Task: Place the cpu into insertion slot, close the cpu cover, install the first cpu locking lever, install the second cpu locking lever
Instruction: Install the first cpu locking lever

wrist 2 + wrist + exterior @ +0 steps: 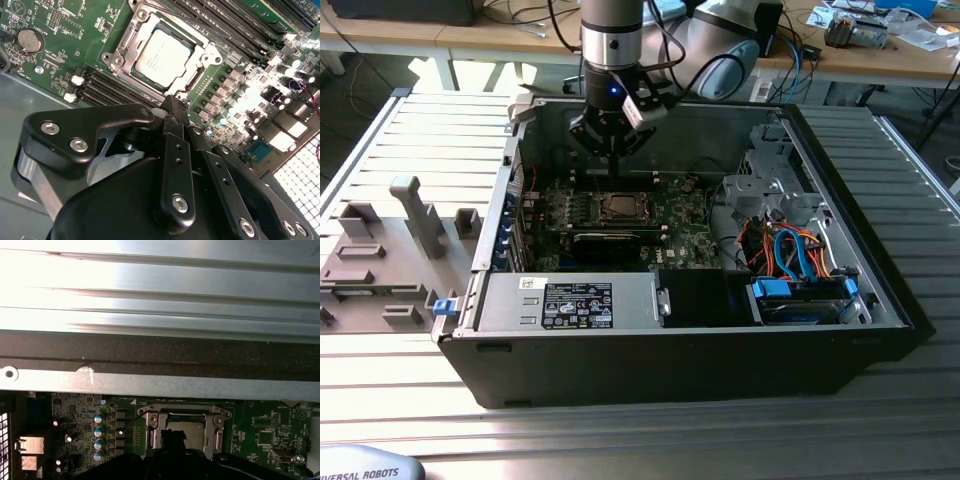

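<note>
Silver-grey square cpu lies flat, seated in the insertion slot on the green motherboard. The silvery cpu cover lies closed around it, its square window framing the chip.

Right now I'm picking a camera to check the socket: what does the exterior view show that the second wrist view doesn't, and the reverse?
Exterior view alone: the whole open computer case, its blue and orange cables, and the grey fixtures on the exterior view's left. Second wrist view alone: the coin battery and the memory slots close up. Both: the hand above the board, and the cpu seated in the insertion slot with the cpu cover down.
</note>
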Available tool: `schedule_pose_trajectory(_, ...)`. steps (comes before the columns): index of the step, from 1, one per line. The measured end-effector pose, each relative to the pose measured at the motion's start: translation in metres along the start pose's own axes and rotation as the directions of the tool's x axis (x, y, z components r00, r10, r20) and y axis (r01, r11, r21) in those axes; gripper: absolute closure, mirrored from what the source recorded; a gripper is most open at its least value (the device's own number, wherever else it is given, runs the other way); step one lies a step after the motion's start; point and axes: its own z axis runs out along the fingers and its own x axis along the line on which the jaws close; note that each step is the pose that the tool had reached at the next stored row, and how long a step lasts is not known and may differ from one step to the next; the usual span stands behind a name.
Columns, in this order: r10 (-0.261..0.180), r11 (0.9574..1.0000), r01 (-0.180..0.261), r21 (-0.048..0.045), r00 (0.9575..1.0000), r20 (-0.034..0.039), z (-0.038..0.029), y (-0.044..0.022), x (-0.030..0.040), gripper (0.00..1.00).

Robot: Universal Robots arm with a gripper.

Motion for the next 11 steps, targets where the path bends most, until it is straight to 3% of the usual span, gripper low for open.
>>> schedule_pose_trajectory(11, 0.000, 1.0000, 0.000, 0.0000, 1.0000, 0.0000, 0.0002, 0.0002, 0.0036, 0.89)
